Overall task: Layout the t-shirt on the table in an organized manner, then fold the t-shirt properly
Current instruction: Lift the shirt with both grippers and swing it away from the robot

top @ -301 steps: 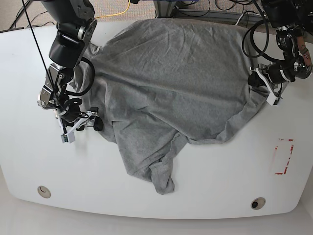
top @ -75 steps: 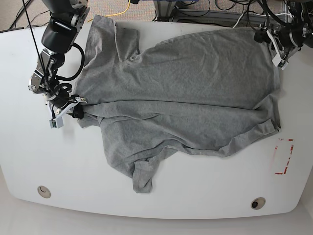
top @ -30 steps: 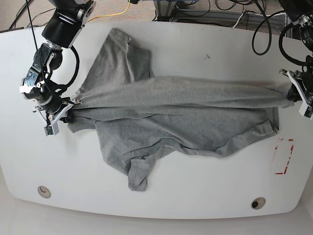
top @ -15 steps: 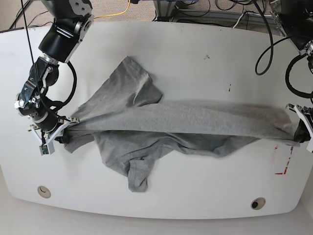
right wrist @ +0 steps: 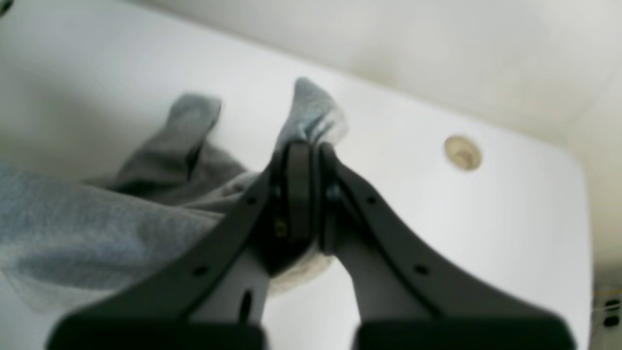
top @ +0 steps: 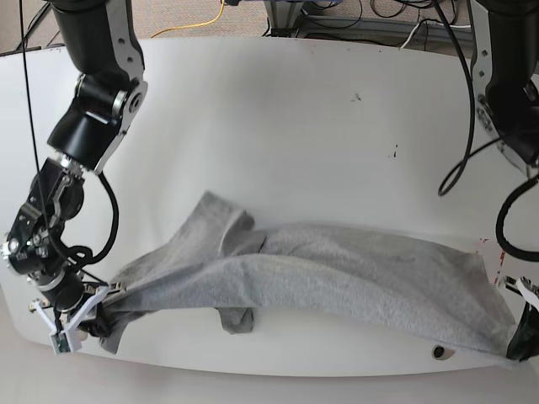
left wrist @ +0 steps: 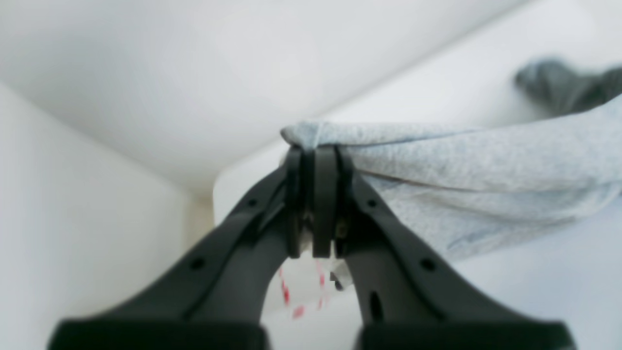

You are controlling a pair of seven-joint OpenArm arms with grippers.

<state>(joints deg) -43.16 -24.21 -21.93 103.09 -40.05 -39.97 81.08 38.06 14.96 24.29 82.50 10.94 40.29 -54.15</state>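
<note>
T-shirt cloth, heather grey, is stretched in a long band along the near edge of the table, held at each end by an arm. At the near corner on the base view's left, the right gripper has its jaws pressed together on a bunched corner of the fabric; the right wrist view shows a grey tuft poking out past the closed fingertips, with a round grommet hole in the tabletop just beyond. At the opposite near corner, the left gripper is likewise clamped tight on the other end, the cloth folded over its tips and running away to one side. Between the two grips the shirt sags onto the table, a small flap hanging toward the near edge. Farther back a sleeve-like part lies flat. The far half of the table carries only a few dark specks.
</note>
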